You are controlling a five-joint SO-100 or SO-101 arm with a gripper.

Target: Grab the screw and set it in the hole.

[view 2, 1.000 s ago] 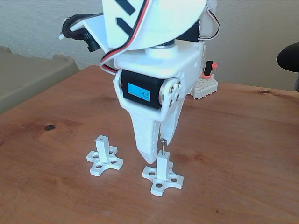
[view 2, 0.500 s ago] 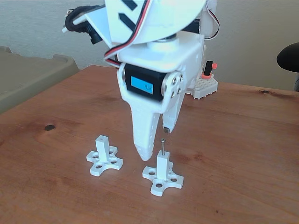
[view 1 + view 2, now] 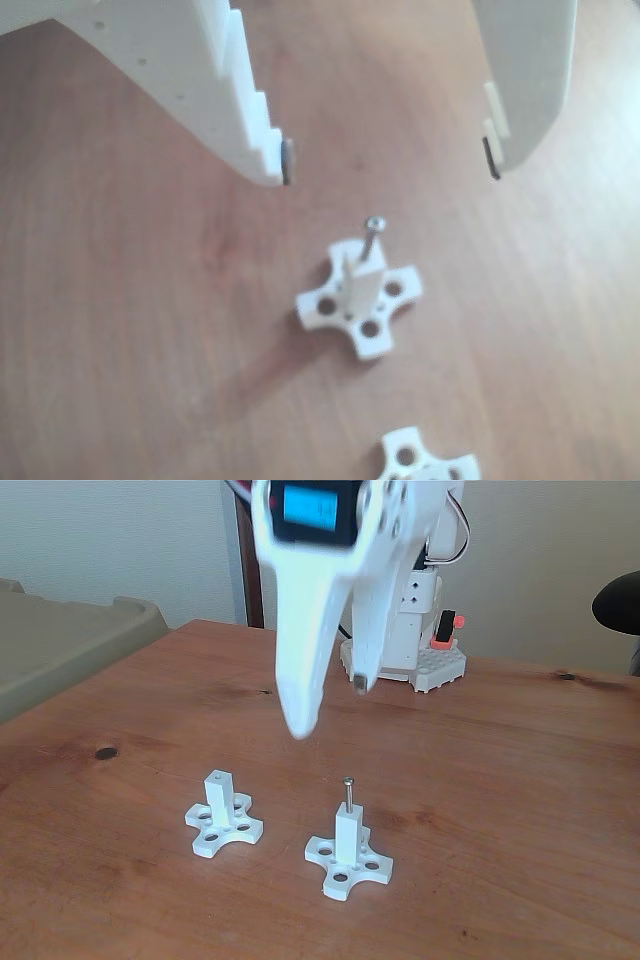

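Note:
The screw [image 3: 348, 793] stands upright in the hole at the top of the right white post [image 3: 347, 838], its small head uppermost; in the other view the screw [image 3: 371, 240] sticks out of the post [image 3: 360, 285] on its cross-shaped base. My white gripper [image 3: 330, 705] hangs open well above and slightly left of the post, holding nothing. From the other view the gripper [image 3: 390, 165] shows both fingers spread wide apart over the screw. A second white post [image 3: 219, 795] with a bare hole stands to the left.
The wooden table [image 3: 520, 810] carries the arm's white base [image 3: 420, 650] at the back. A beige bin [image 3: 60, 645] sits off the left edge. The other post's base [image 3: 430, 462] peeks in at the bottom of the other view.
My gripper let go of the screw, opened wider and rose well above the post. The screw stays standing in the hole.

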